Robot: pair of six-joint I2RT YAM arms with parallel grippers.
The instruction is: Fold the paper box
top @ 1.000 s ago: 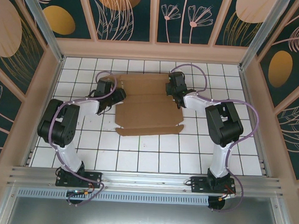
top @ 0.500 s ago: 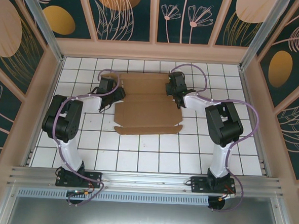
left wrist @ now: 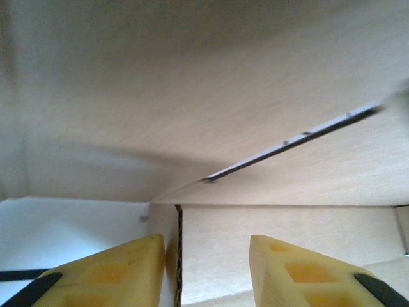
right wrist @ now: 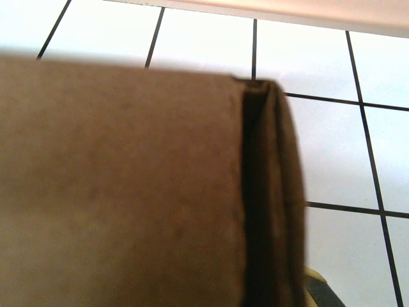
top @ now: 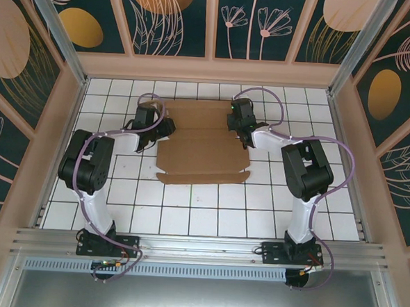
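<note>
Leftward, my left gripper (top: pixel 167 129) has slid in closer since a second ago and now meets the left edge of the paper box (top: pixel 201 153), with its arm's elbow drawn a little farther from the near edge of the table. My right arm holds the pose it had, and the box has shifted very slightly toward the far side.

From above, the box is spread mostly flat on the white tiled table (top: pixel 187 215), in the middle of the far half, between my two grippers. A narrow flap runs along its near side, and crease lines cross it from left to right.

Seen from my left wrist, my two yellow fingers (left wrist: pixel 121 265) stand partly apart, neither wide nor narrow. A thin corrugated edge of the box stands upright in the gap, close beside the left finger and clear of the right one. Pale cardboard rises above and slopes over the fingers, with a dark slit running slantwise across it. White tile shows at the lower left.

My right gripper (top: pixel 242 135) sits at the box's right edge, toward the far side. Its jaws are narrow, closed on the box. Seen from my right wrist, brown cardboard looms blurred and very near. A doubled edge runs down the middle to a yellow fingertip (right wrist: pixel 314 284) at the bottom. The pinch itself lies below the frame, with white tiles and dark grout lines behind.
</note>
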